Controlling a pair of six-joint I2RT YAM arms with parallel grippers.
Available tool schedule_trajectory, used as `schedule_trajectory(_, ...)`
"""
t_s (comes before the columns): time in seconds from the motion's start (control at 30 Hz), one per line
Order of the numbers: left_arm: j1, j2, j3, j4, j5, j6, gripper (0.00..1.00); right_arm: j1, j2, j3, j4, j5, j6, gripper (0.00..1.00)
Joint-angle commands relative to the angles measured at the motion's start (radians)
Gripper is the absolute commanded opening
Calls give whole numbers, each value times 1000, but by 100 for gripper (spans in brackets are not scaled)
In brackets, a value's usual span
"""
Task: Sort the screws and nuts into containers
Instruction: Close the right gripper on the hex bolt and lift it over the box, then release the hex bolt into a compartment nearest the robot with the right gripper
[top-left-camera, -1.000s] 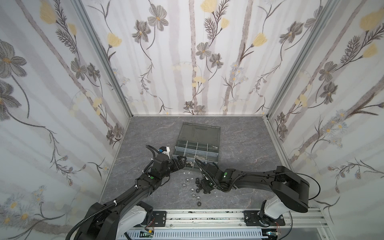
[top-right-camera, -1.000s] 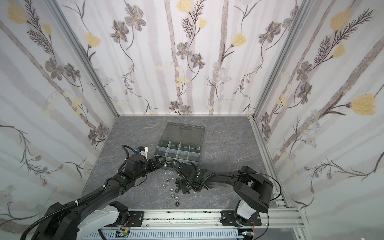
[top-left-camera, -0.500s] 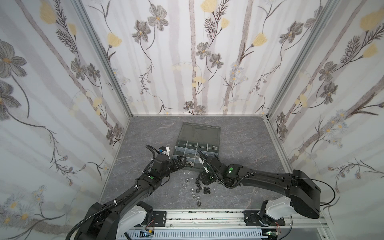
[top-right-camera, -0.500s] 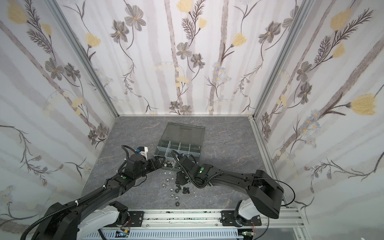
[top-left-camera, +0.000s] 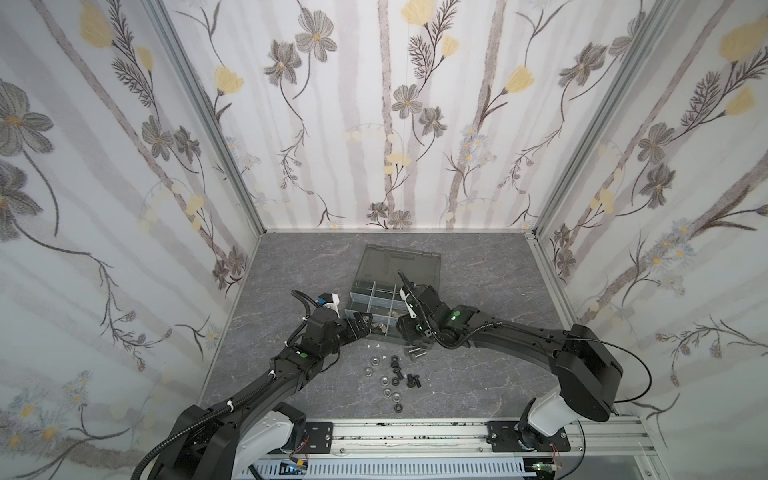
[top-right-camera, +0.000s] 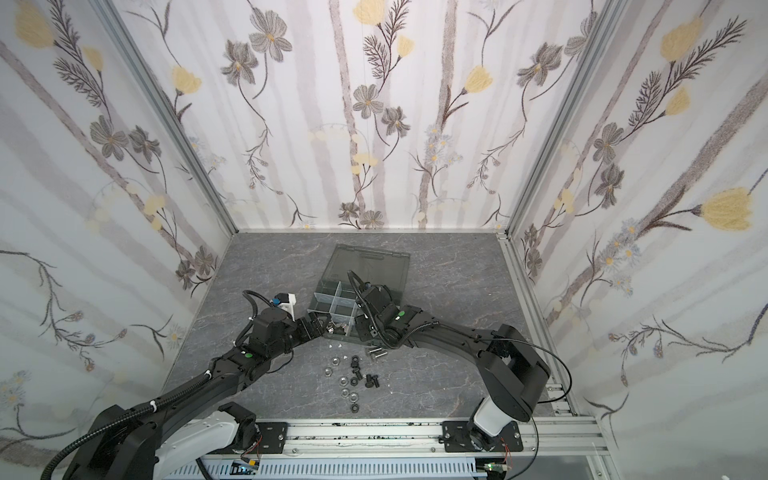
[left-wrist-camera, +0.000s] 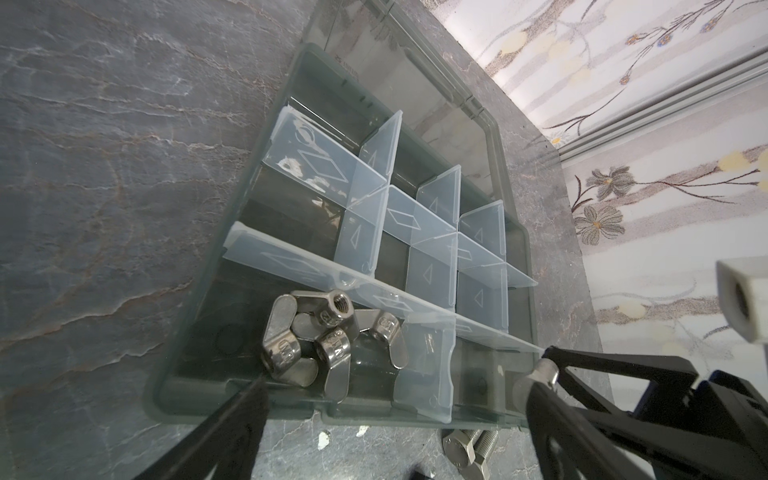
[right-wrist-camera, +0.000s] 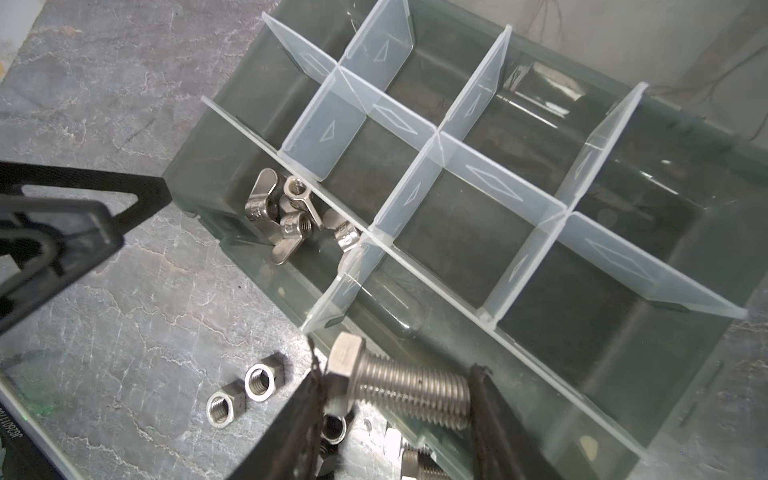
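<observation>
- Fingers of the right arm (right-wrist-camera: 291, 436) are clamped on a silver screw (right-wrist-camera: 399, 390). They hold it end to end, with the head against one finger and the thread tip against the other.
- The held screw hangs above the near wall of the organiser box (left-wrist-camera: 203, 299), by the cell next to the one holding the wing nuts (left-wrist-camera: 324, 340).
- The fingers of the left arm (left-wrist-camera: 232, 432) stand wide apart with nothing between them, at the box's near corner by the rim of the wing-nut cell.
- Four wing nuts lie heaped together in that corner cell of the near row.
- The smoky lid (top-left-camera: 399, 262) lies open behind the box.
- On the grey marbled counter (top-left-camera: 478, 374) in front of the box, two loose silver screws (top-left-camera: 415, 353) lie side by side just beside the near wall.
- Nearer the rail, black screws (top-left-camera: 411, 379), silver hex nuts (top-left-camera: 384, 380) and a black ring nut (top-left-camera: 398, 408) are scattered close together.
- In the right wrist view, two of the hex nuts lie touching.
</observation>
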Motion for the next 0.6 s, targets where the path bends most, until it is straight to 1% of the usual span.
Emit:
schedule_trajectory(0.0, 0, -8, -7, 10, -2, -13, 100, -1, 8, -19, 75, -9, 26, 46)
schedule_trajectory(0.17, 0, -4, -7, 10, 0, -13, 100, -9, -4, -49, 84, -5, 35, 48)
schedule_trajectory(0.47, 0, -24, -19, 10, -5, -20, 100, -13, -9, -56, 87, -7, 35, 53)
schedule_trajectory(0.57, 0, -29, -22, 10, -6, -22, 100, -13, -10, -56, 84, -8, 35, 60)
